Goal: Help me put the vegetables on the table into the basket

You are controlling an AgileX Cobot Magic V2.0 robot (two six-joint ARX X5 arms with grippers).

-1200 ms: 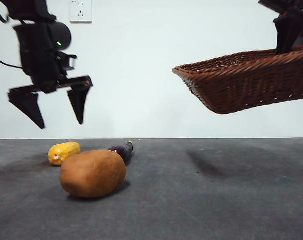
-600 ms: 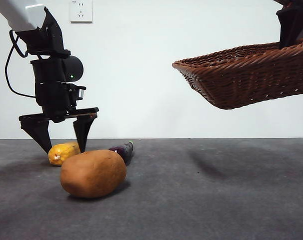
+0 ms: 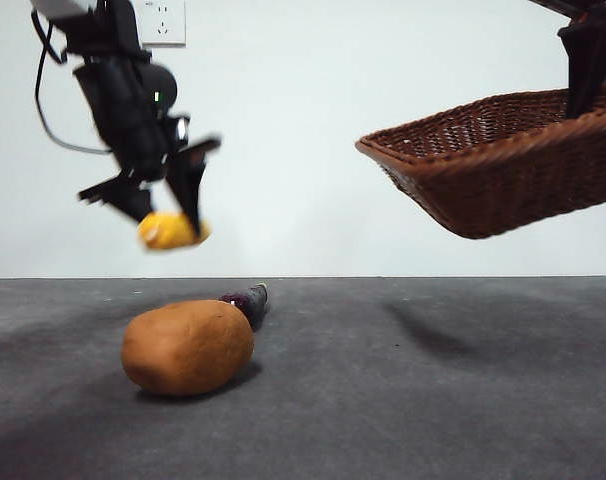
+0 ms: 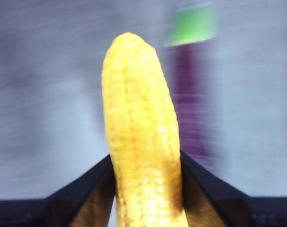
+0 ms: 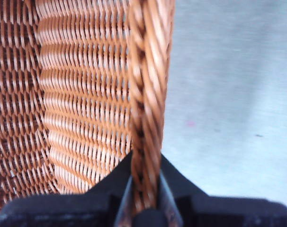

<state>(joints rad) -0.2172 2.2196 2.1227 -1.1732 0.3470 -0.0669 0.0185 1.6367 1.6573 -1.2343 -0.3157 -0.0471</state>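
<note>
The left tool [image 3: 173, 225] is hanging in the air at ten o'clock in the front view, clamping the yellow corn [image 3: 171, 231] between its jaws, well clear of the desk [image 3: 383, 400]. Over at two o'clock the right tool [image 5: 144, 198] is pinching the braided rim of the wicker basket [image 3: 503, 170], holding it tilted and aloft. Down on the desk the tan potato [image 3: 187, 347] is lying at seven o'clock, with the purple eggplant [image 3: 247, 299] sitting just behind it.

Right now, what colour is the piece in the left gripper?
Yellow corn, clearest in left wrist view.
</note>
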